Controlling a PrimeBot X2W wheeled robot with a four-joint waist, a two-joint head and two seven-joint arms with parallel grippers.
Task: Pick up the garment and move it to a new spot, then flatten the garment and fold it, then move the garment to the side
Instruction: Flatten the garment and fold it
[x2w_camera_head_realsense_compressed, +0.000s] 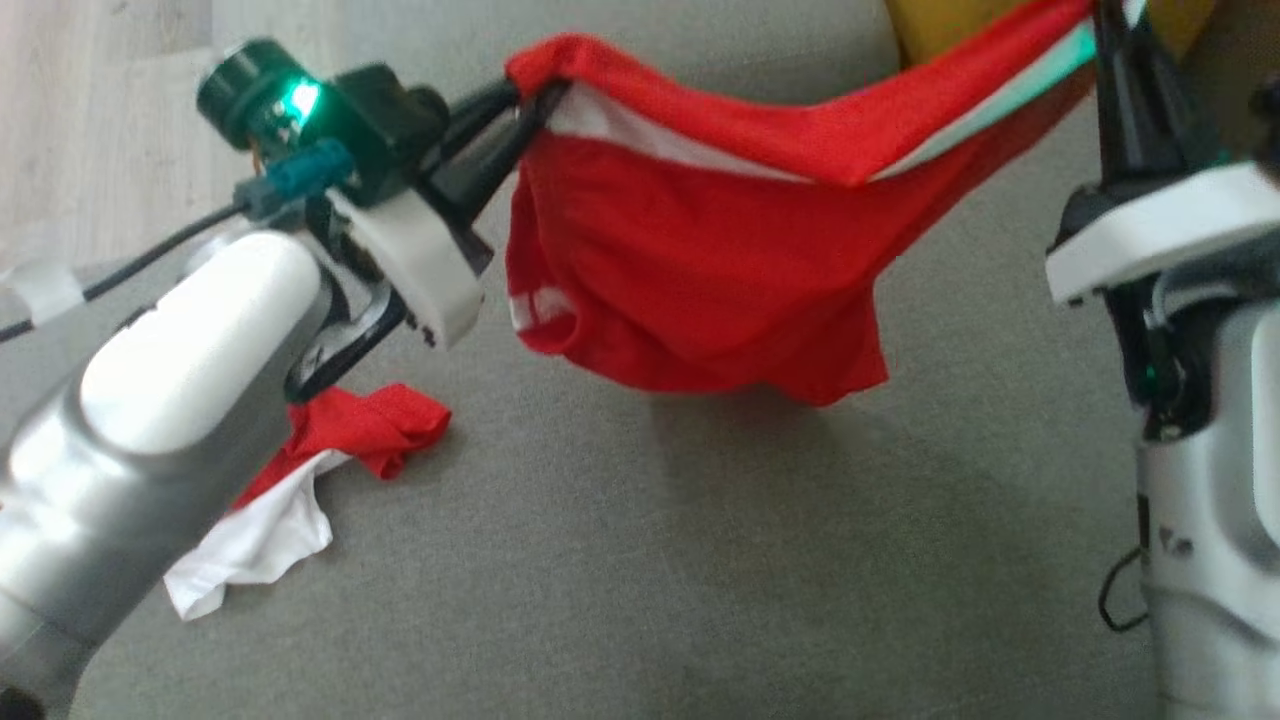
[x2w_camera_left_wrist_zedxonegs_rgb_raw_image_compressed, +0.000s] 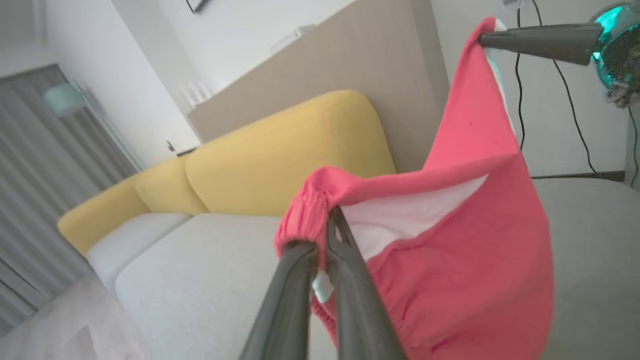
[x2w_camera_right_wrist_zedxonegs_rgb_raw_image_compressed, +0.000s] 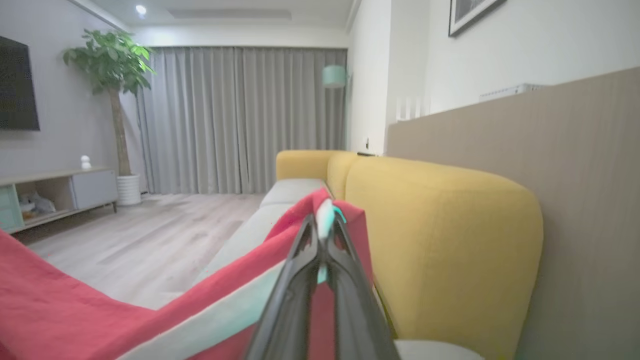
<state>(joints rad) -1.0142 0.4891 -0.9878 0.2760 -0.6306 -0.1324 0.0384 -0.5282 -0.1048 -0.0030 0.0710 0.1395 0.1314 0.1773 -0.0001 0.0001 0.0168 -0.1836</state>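
While my left fingers (x2w_camera_head_realsense_compressed: 522, 105) clamped one end of the red garment (x2w_camera_head_realsense_compressed: 700, 280) and my right fingers (x2w_camera_right_wrist_zedxonegs_rgb_raw_image_compressed: 320, 232) pinched the other, it hung stretched between them above the grey sofa seat (x2w_camera_head_realsense_compressed: 700, 560), with another red-and-white cloth (x2w_camera_head_realsense_compressed: 300, 500) lying at the near left.

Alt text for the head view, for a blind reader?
A red garment with white trim hangs stretched between both grippers above the grey sofa seat: the left gripper pinches one end, the right gripper the other. A second red-and-white cloth lies crumpled on the seat.
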